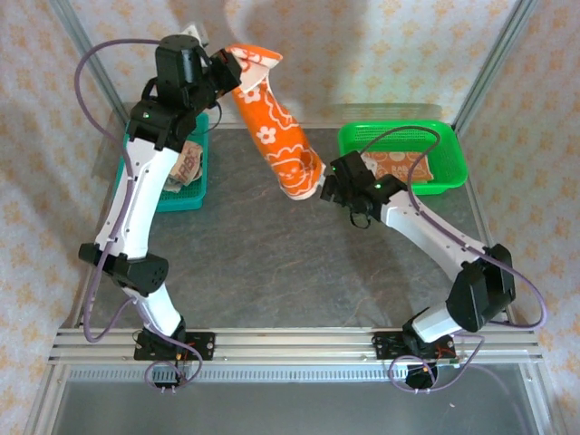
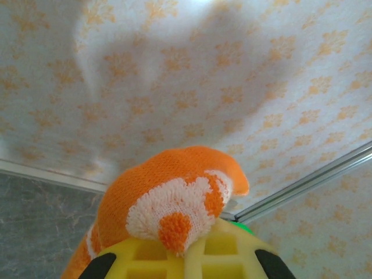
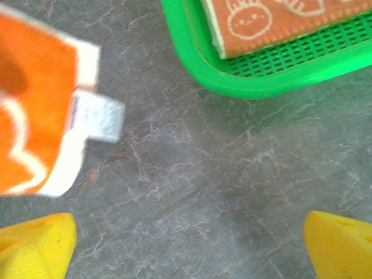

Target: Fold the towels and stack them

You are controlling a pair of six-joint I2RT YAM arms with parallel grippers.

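Spreading looks to be the step in hand. Left pincer (image 1: 227,68) is clamped shut on one corner of an orange towel (image 1: 276,136) and holds it in the air over the far left of the tabletop (image 1: 272,272). In its wrist view the cloth bunches over the yellow fingers (image 2: 232,250). The towel hangs slanting down toward the middle of the tabletop, where its lower end, with a white label (image 3: 99,119), comes just beside the right pincer (image 1: 324,188). That pincer stands wide open and grips nothing; the towel's edge is off to one side of its fingers, not between them. A folded towel (image 1: 399,166) lies in the green basket (image 1: 403,129) at the far right corner, and more cloths (image 1: 186,170) sit in the teal basket (image 1: 195,198) at the far left. Next, I judge, the left pincer must open and let the towel drop to the tabletop, and only then both pincers close on it, so both arms can stretch the towel flat on the tabletop for folding.
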